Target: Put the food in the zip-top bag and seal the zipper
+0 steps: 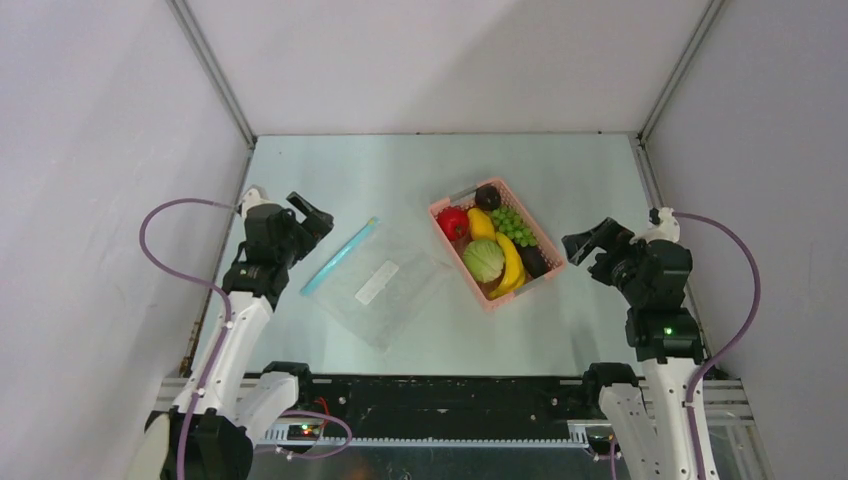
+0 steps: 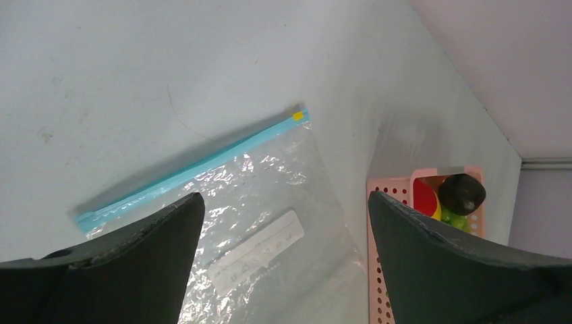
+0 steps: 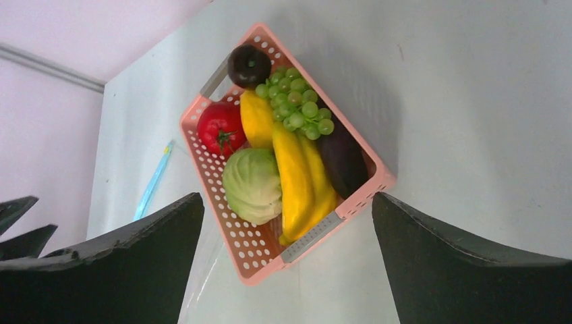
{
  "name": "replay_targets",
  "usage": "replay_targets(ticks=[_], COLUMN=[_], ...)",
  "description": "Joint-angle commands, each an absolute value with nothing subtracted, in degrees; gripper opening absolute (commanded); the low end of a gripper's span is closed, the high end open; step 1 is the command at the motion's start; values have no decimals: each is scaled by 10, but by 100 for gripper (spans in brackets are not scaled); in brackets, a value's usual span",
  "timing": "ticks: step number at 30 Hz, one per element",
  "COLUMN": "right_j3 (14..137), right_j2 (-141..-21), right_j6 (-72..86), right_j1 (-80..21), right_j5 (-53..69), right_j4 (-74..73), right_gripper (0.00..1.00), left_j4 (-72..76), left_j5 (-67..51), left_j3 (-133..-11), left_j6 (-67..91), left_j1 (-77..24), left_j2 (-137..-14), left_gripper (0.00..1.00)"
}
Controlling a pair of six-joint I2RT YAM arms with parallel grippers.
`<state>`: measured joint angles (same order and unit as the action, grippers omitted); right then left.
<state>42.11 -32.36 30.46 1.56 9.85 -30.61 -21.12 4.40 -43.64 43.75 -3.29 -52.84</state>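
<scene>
Only the overhead view gives us the whole pale bench [image 1: 400,165] and the plain grey walls [image 1: 450,60] closing three sides; each wrist view catches just a slice. The left pincer [image 1: 313,212] hangs near the left edge and the right pincer [image 1: 585,240] near the right edge, the jaws of each spread wide apart. The zip-top bag [image 1: 397,312] lies flat left of the middle, white label [image 1: 377,282] up, one corner just beside the pink basket [image 1: 437,212]. All the food sits in that basket: banana [image 1: 511,268], cabbage [image 1: 483,260], a long dark piece [image 1: 533,261], green grapes [image 1: 512,226], a yellow piece [image 1: 481,223], a red fruit [image 1: 453,222], a round dark piece [image 1: 487,196]. The zipper [image 1: 340,256] runs along the bag's left side; all three views show us its small yellow tab [image 2: 297,115].
</scene>
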Motion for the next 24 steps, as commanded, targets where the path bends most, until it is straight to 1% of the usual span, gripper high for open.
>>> replay_targets(ticks=[1,3,6,8,13,15,19,24], right_j3=[406,388,372,368,367,367,367,367], right_j2=[-300,-287,-276,-276,-285,-289,-298,-299], right_j6=[264,257,246,237,226,221,220,214], right_j1=[14,13,13,13,14,14,13,12], right_j5=[164,199,256,273,299,304,304,313], right_j4=[-251,-226,-201,-198,-212,-217,-222,-222], right_gripper=[100,100,100,100,100,100,100,100], left_j4=[-227,-230,-233,-226,-180,-176,-192,-197], left_j5=[100,124,70,43,-17,-60,-104,-113], left_j3=[-441,-454,-502,-526,-553,-559,-574,-560], left_j6=[453,443,412,387,306,281,267,278], left_j1=[-32,-29,-7,18,27,30,31,29], left_j2=[-538,-564,-653,-715,-829,-862,-922,-943], left_gripper=[98,98,98,98,98,98,98,98])
